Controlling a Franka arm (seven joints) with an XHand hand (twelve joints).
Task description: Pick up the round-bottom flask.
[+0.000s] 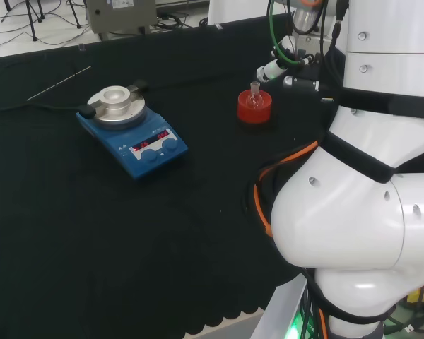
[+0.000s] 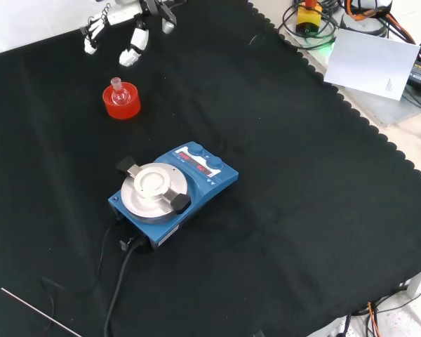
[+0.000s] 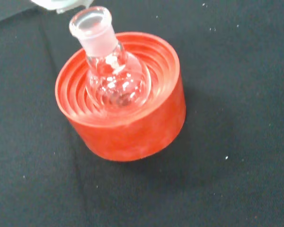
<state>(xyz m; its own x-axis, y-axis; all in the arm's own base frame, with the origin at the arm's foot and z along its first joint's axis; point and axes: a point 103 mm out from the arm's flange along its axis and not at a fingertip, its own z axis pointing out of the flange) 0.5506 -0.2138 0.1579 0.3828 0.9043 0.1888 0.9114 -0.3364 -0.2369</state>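
The small round-bottom flask of clear glass (image 3: pixel 114 71) sits upright in a red ribbed ring stand (image 3: pixel 128 127) on the table covered with black cloth (image 2: pixel 302 210), and its short neck points up above the rim of the stand. In the front view the black and white hand (image 2: pixel 130 28) hangs near it, a little farther off, with the fingers relaxed and spread, touching nothing. I judge the flask light, stiff, smooth and easy to break, so the neck, which stands free above the ring, seems the best place to pinch. The bulb lies low inside the ribs and is hard to reach. The palm is cut off at the edge of the front view, and whether the flask holds any liquid I cannot tell.
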